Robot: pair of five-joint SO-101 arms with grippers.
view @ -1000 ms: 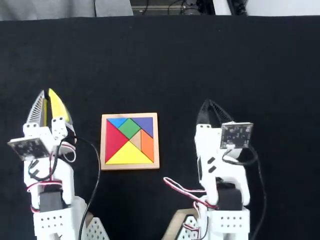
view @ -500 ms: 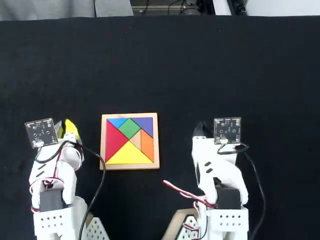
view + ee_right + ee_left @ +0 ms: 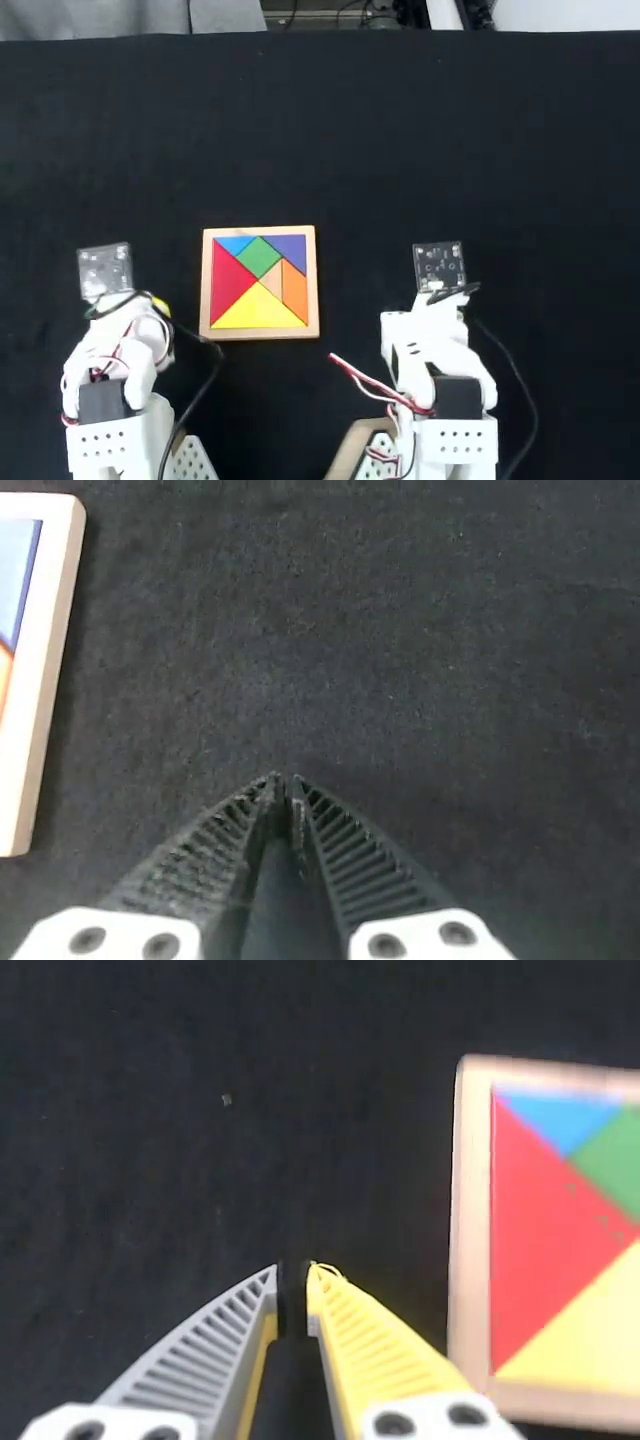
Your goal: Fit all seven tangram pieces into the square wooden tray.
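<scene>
Left gripper (image 3: 295,1270) and right gripper (image 3: 283,780) had drawn back toward their bases, away from the tray (image 3: 206,285).
Both were closed tip to tip and held nothing. The tray lay on the black table (image 3: 400,130) between them, apart from both, with seven pieces (image 3: 232,285) fitted inside.

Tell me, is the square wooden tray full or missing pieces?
Full: seven coloured pieces fill the square wooden tray, no gaps visible.

A black, cloth-covered surface (image 3: 420,130) is seen. Beyond its far edge, grey fabric (image 3: 130,15) is hung near the left corner and dark cables (image 3: 345,12) are gathered mid-edge. At the near edge, what may be a pale wooden block (image 3: 352,450) is set.
</scene>
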